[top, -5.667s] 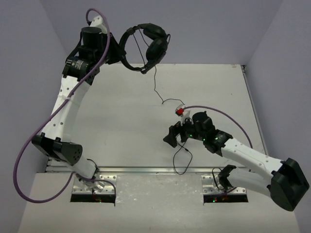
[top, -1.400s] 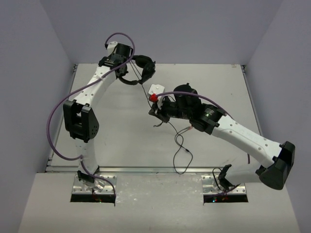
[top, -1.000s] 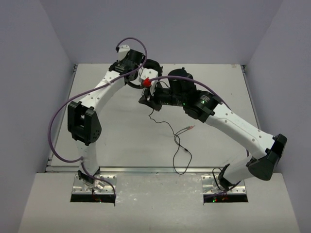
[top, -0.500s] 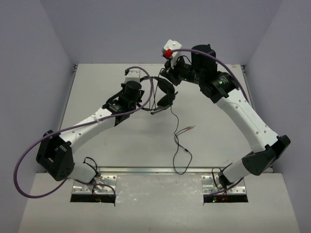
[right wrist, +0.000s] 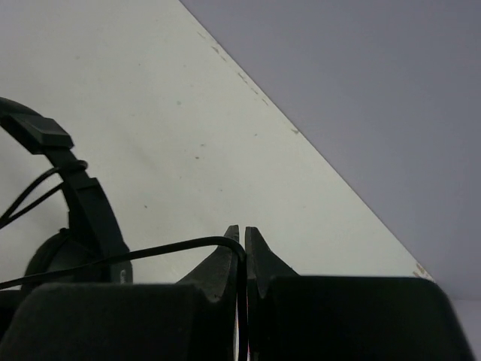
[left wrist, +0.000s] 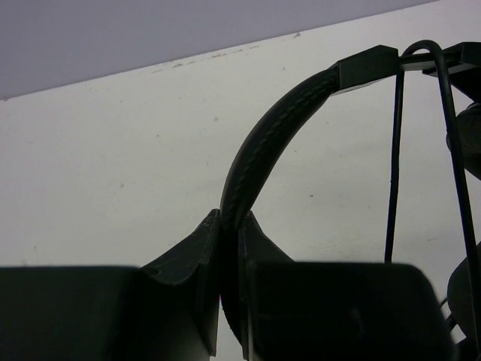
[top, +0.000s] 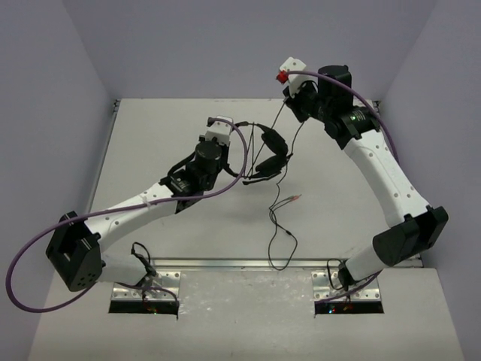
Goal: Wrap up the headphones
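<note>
We clamp left end effector (left wrist: 229, 219) on headband (left wrist: 274, 131), right end effector (right wrist: 242, 230) on cable (right wrist: 173, 247); overpulling may free the cable.

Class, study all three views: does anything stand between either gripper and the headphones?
Nothing visible does. The left gripper is shut directly on the headband of the headphones, and the right gripper is shut on their cable.
</note>
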Controlling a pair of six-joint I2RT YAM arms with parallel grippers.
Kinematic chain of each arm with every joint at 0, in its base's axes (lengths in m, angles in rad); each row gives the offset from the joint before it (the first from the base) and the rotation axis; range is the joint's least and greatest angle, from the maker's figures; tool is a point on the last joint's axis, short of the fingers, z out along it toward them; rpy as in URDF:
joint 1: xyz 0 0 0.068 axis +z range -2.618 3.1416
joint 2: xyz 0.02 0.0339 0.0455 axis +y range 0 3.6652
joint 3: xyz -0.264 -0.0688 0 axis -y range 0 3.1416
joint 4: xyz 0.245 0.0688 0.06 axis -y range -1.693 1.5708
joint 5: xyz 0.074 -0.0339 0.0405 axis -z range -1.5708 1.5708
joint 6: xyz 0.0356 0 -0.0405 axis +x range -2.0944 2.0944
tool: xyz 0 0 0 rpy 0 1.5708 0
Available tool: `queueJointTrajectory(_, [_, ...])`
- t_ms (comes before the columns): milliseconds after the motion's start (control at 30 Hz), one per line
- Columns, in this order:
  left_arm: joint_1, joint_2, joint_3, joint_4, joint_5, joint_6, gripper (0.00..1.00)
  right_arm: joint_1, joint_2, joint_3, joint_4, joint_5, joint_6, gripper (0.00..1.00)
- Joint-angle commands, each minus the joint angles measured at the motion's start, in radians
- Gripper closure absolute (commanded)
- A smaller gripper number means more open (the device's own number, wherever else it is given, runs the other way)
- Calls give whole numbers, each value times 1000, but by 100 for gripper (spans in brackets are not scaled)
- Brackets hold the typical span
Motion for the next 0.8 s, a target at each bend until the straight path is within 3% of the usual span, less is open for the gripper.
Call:
queueJointTrajectory(0, [-34, -48, 39, -3, 50, 53, 100, -69, -67, -12, 193, 59, -54, 99])
queueJointTrajectory(167, [-129, -37, 115, -101, 13, 121, 100, -85, -120, -166, 344, -94, -77, 99])
queueJointTrajectory(400, [-204, -17, 239, -352, 83, 133, 99, -112, -93, -191, 427, -236, -55, 99])
queueJointTrajectory(667, [-215, -45, 316, -429, 105, 101, 100, -140, -101, -289, 528, -324, 64, 99])
queueJointTrajectory(767, [-216, -81, 347, -433, 82, 78, 100, -158, -91, -315, 543, -425, 145, 99])
